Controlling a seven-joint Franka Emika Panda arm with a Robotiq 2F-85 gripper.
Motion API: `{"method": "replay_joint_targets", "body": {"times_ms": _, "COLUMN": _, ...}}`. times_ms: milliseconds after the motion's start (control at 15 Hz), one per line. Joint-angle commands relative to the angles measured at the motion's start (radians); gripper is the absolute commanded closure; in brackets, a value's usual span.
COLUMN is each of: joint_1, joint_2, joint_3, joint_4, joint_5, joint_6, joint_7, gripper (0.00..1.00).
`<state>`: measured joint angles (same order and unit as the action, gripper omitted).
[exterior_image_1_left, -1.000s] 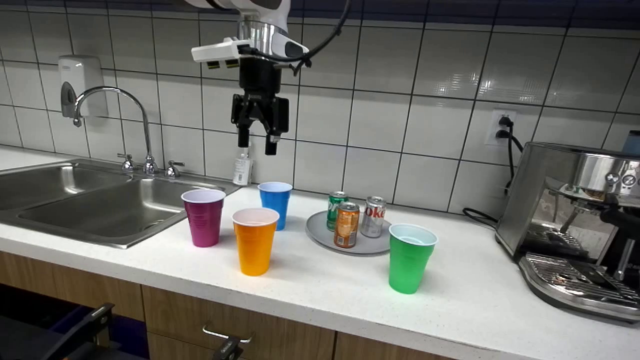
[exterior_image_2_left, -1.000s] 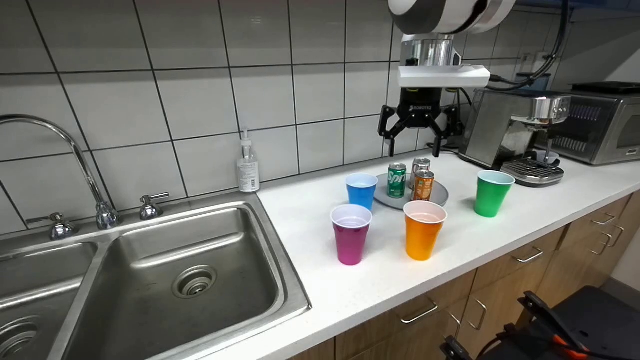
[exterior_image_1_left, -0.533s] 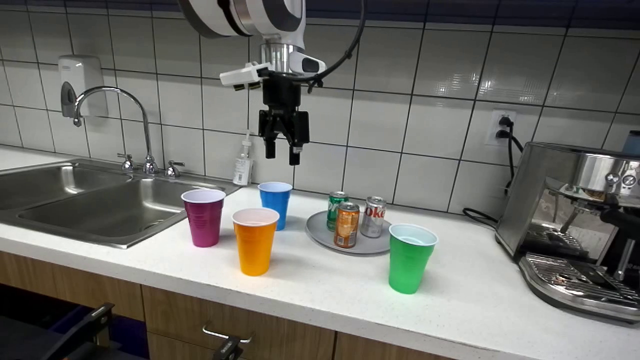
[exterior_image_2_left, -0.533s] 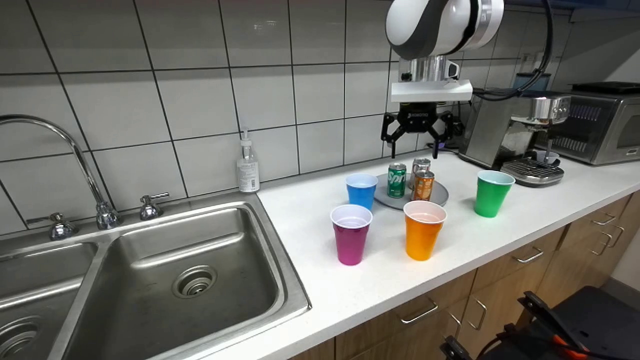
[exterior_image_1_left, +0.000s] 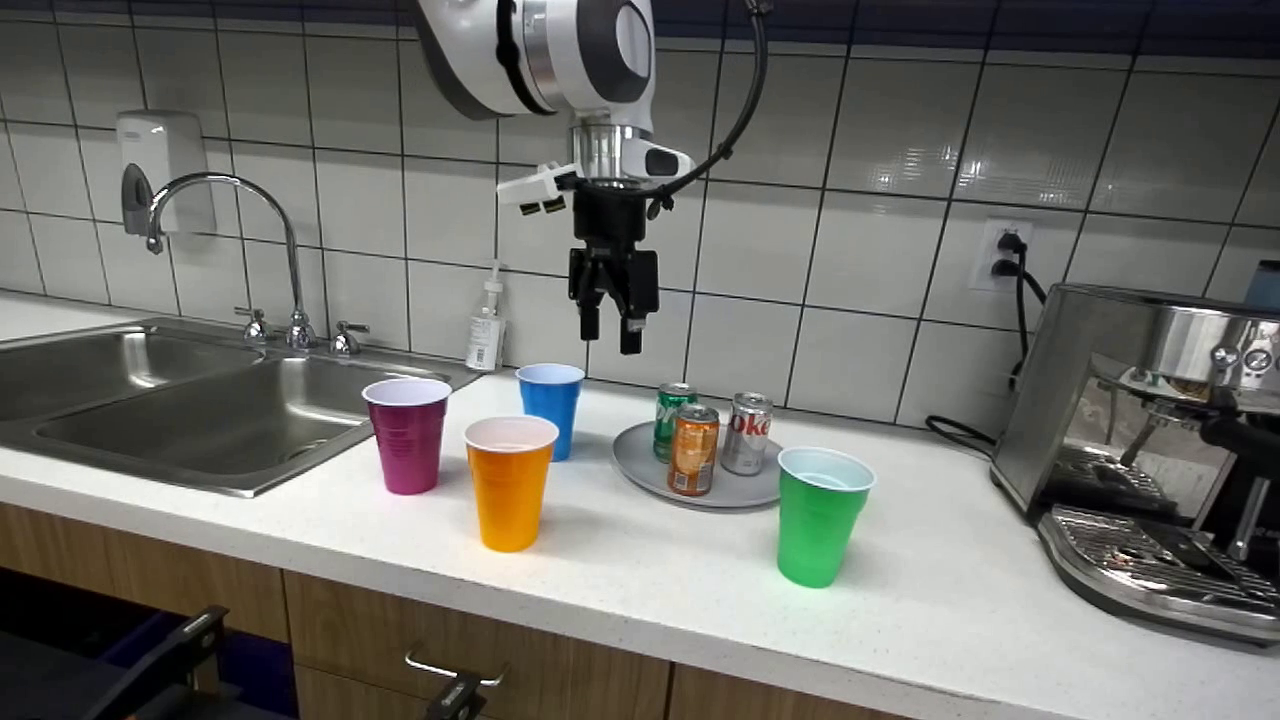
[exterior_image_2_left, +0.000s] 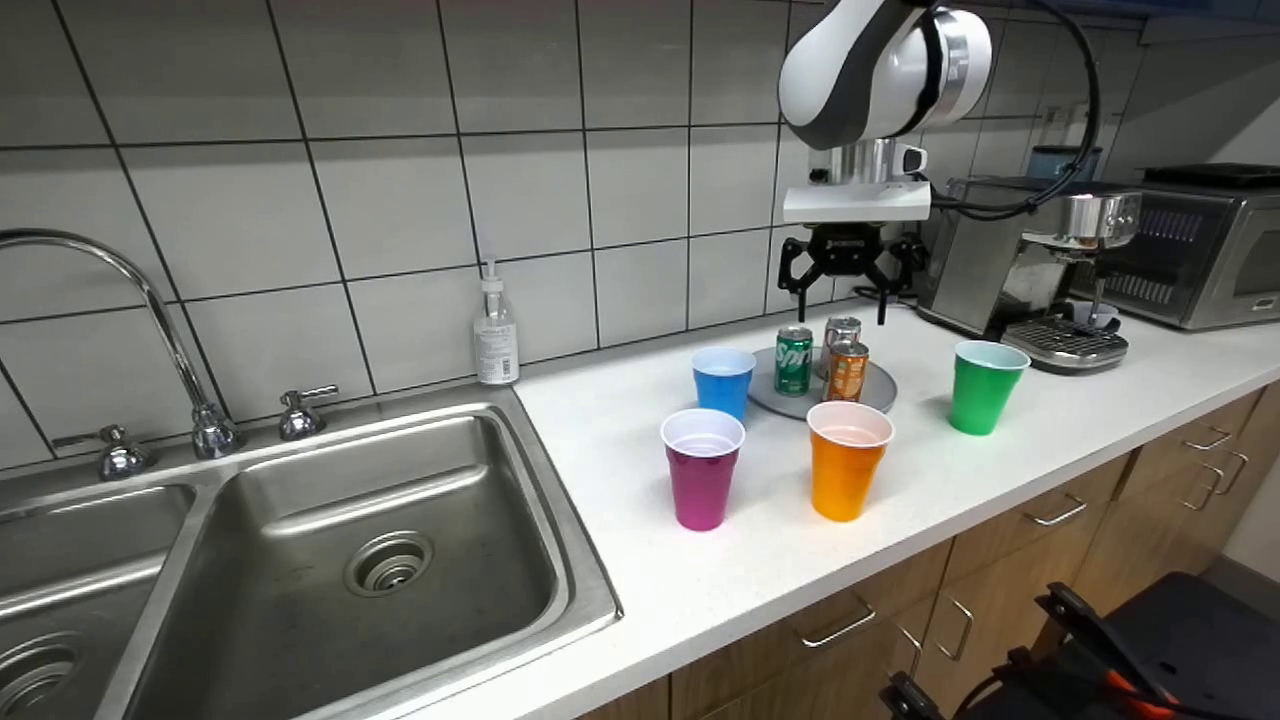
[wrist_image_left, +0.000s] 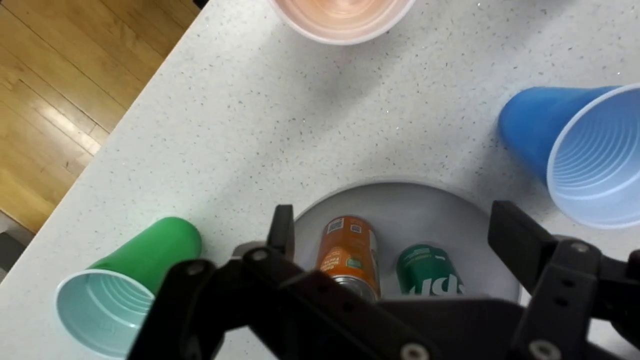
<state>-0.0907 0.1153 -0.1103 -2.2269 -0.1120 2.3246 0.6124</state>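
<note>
My gripper (exterior_image_1_left: 610, 338) hangs in the air above the counter, pointing down, its fingers wide apart with nothing between them. Nearest below it is a grey plate (exterior_image_1_left: 634, 464) bearing three upright cans. They are an orange can (exterior_image_1_left: 693, 452), a green Sprite can (exterior_image_2_left: 793, 362) and a silver Coke can (exterior_image_1_left: 747, 436). In the wrist view the orange can (wrist_image_left: 348, 247) and the green can (wrist_image_left: 429, 269) show between the fingers, partly covered by the gripper; the silver can is hidden there. Around the plate stand a blue cup (exterior_image_1_left: 553, 412), orange cup (exterior_image_1_left: 508, 498), magenta cup (exterior_image_1_left: 408, 450) and green cup (exterior_image_1_left: 815, 530).
A double steel sink (exterior_image_2_left: 400, 480) with a faucet (exterior_image_1_left: 290, 240) lies at one end of the counter. A soap bottle (exterior_image_2_left: 496, 340) stands by the tiled wall. At the other end is an espresso machine (exterior_image_1_left: 1150, 430), with an oven (exterior_image_2_left: 1210, 250) beyond it.
My gripper has come down and moved toward the plate, rightward in both exterior views, staying open. The cups, cans and plate have not moved.
</note>
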Motion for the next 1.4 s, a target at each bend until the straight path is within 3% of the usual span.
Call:
{"method": "replay_joint_targets", "body": {"times_ms": 0, "joint_1": 0.000, "joint_2": 0.064, "joint_3": -0.029, "joint_4": 0.066, "joint_5": -0.016, "joint_6": 0.004, "joint_7": 0.011, "gripper": 0.00}}
{"method": "replay_joint_targets", "body": {"times_ms": 1333, "joint_1": -0.003, "joint_2": 0.390, "joint_3": -0.121, "joint_4": 0.297, "joint_5": 0.031, "joint_6": 0.125, "joint_7": -0.072, "gripper": 0.00}}
